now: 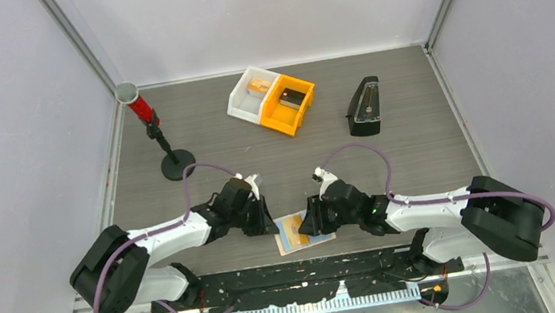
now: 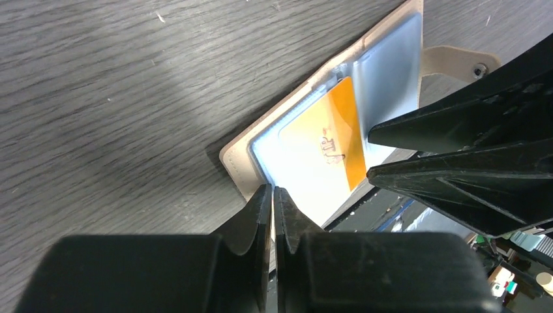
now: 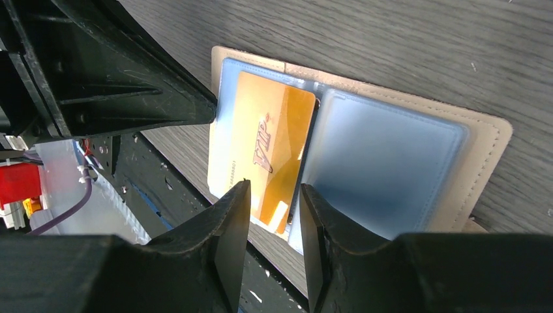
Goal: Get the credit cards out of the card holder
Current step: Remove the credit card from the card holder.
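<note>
Card holder (image 3: 486, 140): left pincer (image 2: 272, 192) closed at edge, right pincer (image 3: 274, 188) half-open.

"VIP" embossed on orange card (image 3: 270, 153); smaller digits alongside unreadable.

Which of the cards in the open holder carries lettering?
The orange card, marked VIP. The light blue pocket beside it in the card holder shows only a plain face.

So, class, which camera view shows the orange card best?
The right wrist view: the orange card sits large, its VIP lettering readable, in the open card holder. The left wrist view shows it glare-washed; the top view shows only a small patch.
</note>
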Robot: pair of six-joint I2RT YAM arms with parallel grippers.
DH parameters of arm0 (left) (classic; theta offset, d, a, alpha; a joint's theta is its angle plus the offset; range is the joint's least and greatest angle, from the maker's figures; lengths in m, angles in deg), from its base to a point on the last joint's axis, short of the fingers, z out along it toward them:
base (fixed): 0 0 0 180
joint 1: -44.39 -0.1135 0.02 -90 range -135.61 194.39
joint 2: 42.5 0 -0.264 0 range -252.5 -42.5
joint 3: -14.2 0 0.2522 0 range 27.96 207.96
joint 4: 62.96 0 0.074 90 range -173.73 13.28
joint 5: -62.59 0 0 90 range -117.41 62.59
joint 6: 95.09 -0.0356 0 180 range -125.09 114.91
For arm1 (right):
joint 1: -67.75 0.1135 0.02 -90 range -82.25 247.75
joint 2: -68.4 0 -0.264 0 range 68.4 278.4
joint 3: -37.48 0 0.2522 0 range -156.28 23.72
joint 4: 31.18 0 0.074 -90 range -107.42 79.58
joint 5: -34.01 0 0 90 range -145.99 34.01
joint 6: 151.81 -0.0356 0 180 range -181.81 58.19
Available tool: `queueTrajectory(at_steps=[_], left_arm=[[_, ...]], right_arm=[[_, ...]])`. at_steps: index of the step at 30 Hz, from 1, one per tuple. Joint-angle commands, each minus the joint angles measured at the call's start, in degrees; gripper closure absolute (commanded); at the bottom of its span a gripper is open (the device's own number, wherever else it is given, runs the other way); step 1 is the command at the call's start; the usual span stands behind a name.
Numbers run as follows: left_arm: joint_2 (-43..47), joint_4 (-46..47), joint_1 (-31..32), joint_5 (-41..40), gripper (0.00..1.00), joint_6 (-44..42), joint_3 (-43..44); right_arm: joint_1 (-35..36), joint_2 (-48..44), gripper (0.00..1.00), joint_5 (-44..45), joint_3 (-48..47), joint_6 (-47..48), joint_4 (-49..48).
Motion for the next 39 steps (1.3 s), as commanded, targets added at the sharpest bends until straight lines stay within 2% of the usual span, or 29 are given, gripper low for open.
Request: queueTrajectory(at_steps=[1,22,24,29,32,39], left_arm=[[-0.60,3.98,0.24,-1.66,0.94,-0.66,-0.53],[-2.54,5.09,0.24,-1.69,0.96,-0.82,-1.01],[-2.67,5.16,0.24,-1.80,0.95,-0.71,-1.06],[-3.05,5.16,0.24,-1.92,0.95,0.05,-1.08],[-3.31,5.42,0.29,-2.09,0.95,0.45,-1.08],[-3.23,4.82,0.33,-2.63,0.95,0.81,-1.08]], right_arm=[[-0.17,0.93,0.58,1.00,-0.73,-0.71,-1.82],[-0.29,3.35,0.57,0.13,-0.27,-2.13,-4.89],[-0.38,2.92,0.62,0.23,0.02,-2.19,-4.99],[-0.63,1.11,0.84,1.47,0.79,-2.20,-4.68],[-0.66,0.61,0.94,1.11,0.84,-2.06,-4.89],[-0.72,-3.86,0.95,3.11,1.69,-2.15,-2.16]])
